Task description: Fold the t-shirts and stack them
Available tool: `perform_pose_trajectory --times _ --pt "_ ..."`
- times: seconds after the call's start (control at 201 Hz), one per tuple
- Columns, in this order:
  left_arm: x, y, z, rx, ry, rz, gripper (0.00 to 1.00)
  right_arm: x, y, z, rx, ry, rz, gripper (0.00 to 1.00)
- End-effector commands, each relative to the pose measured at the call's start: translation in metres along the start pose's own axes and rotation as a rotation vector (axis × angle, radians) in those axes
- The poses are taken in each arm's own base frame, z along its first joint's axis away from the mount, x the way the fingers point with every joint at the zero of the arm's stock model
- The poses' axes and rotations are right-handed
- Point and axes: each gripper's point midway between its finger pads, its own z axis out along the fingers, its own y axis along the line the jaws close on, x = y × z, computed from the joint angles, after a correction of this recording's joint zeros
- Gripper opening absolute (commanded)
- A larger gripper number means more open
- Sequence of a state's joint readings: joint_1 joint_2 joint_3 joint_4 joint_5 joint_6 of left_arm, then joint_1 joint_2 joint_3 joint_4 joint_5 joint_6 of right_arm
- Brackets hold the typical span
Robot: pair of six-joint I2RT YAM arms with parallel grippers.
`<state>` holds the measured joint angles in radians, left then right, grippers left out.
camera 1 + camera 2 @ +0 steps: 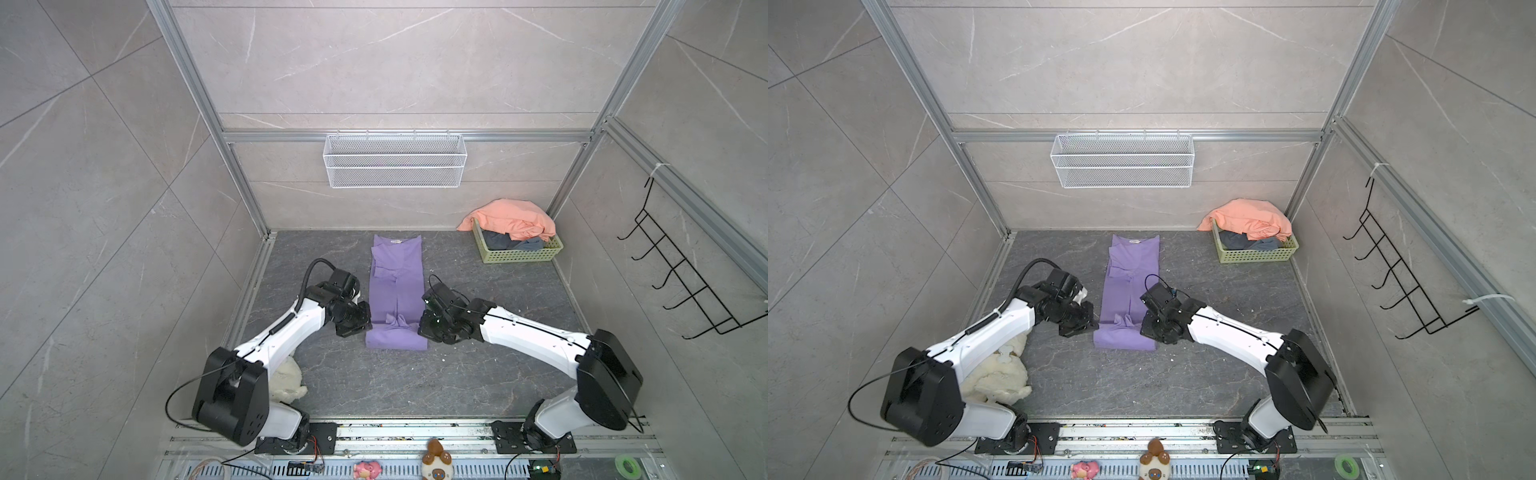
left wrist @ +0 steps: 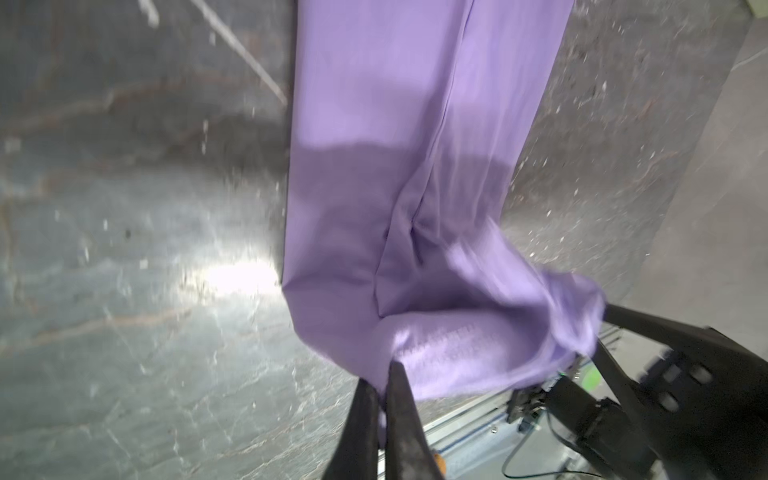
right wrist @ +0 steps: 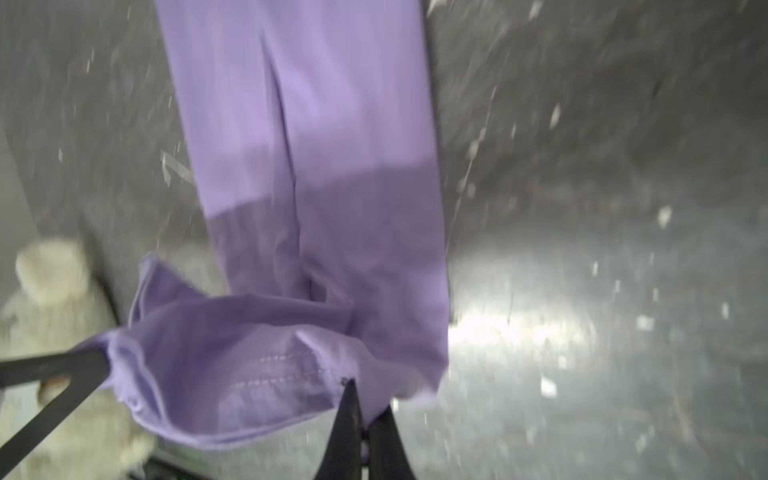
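Note:
A lilac t-shirt, folded into a long narrow strip, lies in the middle of the dark table, collar toward the back wall. My left gripper is shut on the near hem's left corner. My right gripper is shut on its right corner. In both wrist views the hem is raised and bunched between them. A salmon-orange t-shirt is heaped over a slate-grey one in the green basket at the back right.
A cream plush dog lies under the left arm near the front left. A white wire basket hangs on the back wall. A black hook rack is on the right wall. Small toys sit on the front rail.

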<state>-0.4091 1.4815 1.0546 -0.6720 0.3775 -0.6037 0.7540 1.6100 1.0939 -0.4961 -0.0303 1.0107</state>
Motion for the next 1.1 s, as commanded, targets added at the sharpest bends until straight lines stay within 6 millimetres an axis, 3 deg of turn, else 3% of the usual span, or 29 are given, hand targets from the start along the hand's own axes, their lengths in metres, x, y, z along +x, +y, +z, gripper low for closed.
perform_pose_trajectory --times 0.0,0.154,0.333,0.488,0.771,0.841,0.906,0.976,1.095 --pt "-0.032 -0.015 0.002 0.063 -0.004 0.094 0.00 -0.030 0.015 0.028 -0.015 -0.014 -0.013 0.05" --pt "-0.078 -0.014 0.017 0.088 0.003 0.058 0.00 -0.071 0.026 0.056 -0.011 -0.012 0.023 0.04" --pt "-0.108 -0.019 0.032 0.129 0.020 0.041 0.00 -0.112 0.026 0.055 -0.021 -0.041 0.071 0.04" --pt "-0.128 -0.027 0.033 0.153 -0.002 0.045 0.00 -0.129 0.029 0.050 -0.055 -0.038 0.078 0.04" --pt "-0.163 -0.020 0.053 0.175 0.019 -0.004 0.00 -0.153 0.026 0.096 -0.074 0.033 0.133 0.06" --pt "-0.167 -0.018 0.058 0.171 0.024 -0.013 0.12 -0.159 0.025 0.099 -0.079 0.041 0.150 0.09" --pt "-0.171 -0.015 0.058 0.166 0.020 -0.021 0.25 -0.167 0.025 0.096 -0.089 0.027 0.160 0.18" --pt "-0.177 -0.010 0.054 0.162 0.001 -0.036 0.31 -0.180 0.024 0.085 -0.102 -0.007 0.169 0.25" --pt "-0.192 0.003 0.035 0.163 -0.059 -0.078 0.44 -0.201 0.021 0.059 -0.126 -0.081 0.176 0.45"
